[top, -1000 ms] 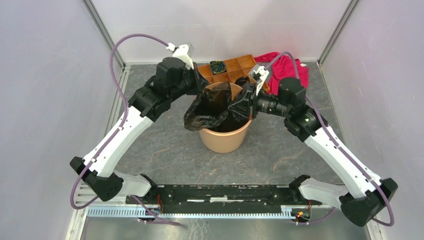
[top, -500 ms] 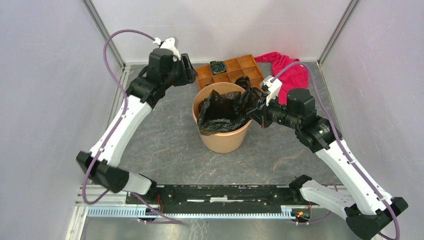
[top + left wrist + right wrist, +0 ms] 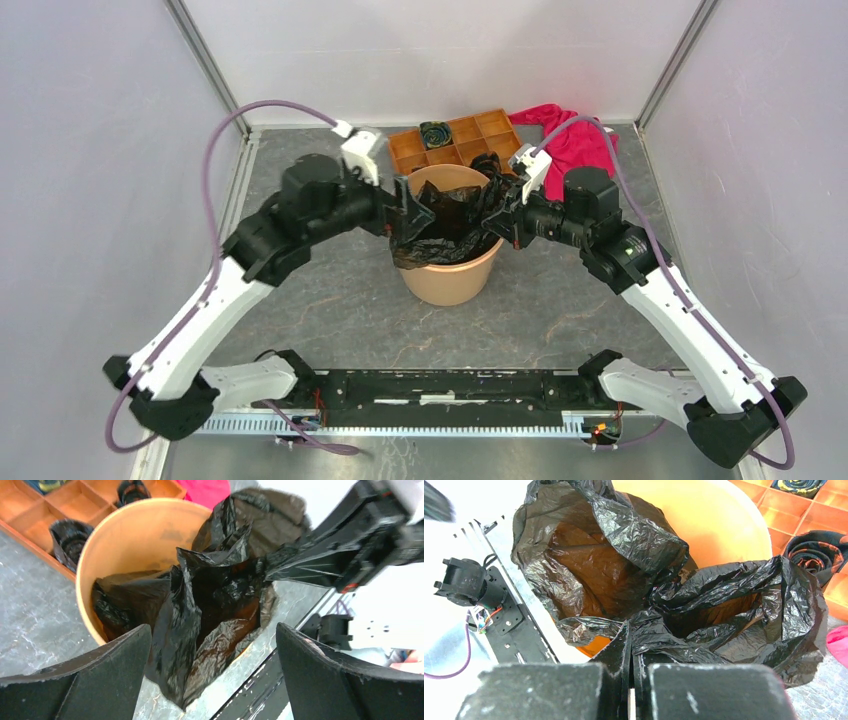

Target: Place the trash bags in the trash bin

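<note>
From above, the bin (image 3: 447,283) stands mid-table with the bag (image 3: 440,228) bunched in its mouth and spilling over the left rim. The left gripper (image 3: 404,208) sits at that left rim. The right gripper (image 3: 497,215) is at the right rim, in the bag's film. Behind the bin lie a tray (image 3: 470,135) and a red cloth (image 3: 578,145). In the left wrist view, the left fingers (image 3: 100,675) stand wide apart and grip nothing, and the bag's draped edge hangs over the near rim between them. In the right wrist view, the right fingers (image 3: 694,690) are pressed together on a fold of the bag. A black roll (image 3: 814,552) sits in the tray beside the bin.
</note>
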Controlling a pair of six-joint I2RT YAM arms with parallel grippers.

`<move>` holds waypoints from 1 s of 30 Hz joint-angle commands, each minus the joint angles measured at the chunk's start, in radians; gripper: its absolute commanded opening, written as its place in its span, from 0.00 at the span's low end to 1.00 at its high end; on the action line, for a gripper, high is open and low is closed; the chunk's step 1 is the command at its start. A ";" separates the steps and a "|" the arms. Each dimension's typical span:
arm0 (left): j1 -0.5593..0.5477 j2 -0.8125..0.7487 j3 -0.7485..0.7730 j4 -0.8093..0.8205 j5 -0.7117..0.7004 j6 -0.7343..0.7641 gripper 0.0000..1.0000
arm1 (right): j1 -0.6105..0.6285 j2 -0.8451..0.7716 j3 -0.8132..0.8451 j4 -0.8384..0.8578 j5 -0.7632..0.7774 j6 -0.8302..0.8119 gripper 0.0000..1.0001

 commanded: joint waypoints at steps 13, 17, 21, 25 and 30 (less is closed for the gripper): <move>-0.061 0.196 0.105 -0.107 -0.432 -0.026 0.29 | -0.002 -0.039 0.033 -0.029 -0.034 -0.027 0.00; 0.039 0.161 0.056 -0.099 -0.329 -0.050 0.20 | -0.002 -0.090 0.009 -0.121 -0.038 -0.060 0.00; 0.170 0.130 -0.013 -0.072 -0.146 -0.084 0.12 | -0.001 -0.162 -0.071 -0.162 -0.078 -0.048 0.00; 0.235 0.088 -0.078 -0.051 -0.084 -0.104 0.12 | -0.002 -0.211 -0.158 -0.162 -0.104 -0.013 0.01; 0.276 0.061 -0.168 -0.010 -0.035 -0.126 0.12 | -0.003 -0.247 -0.239 -0.139 -0.093 0.023 0.00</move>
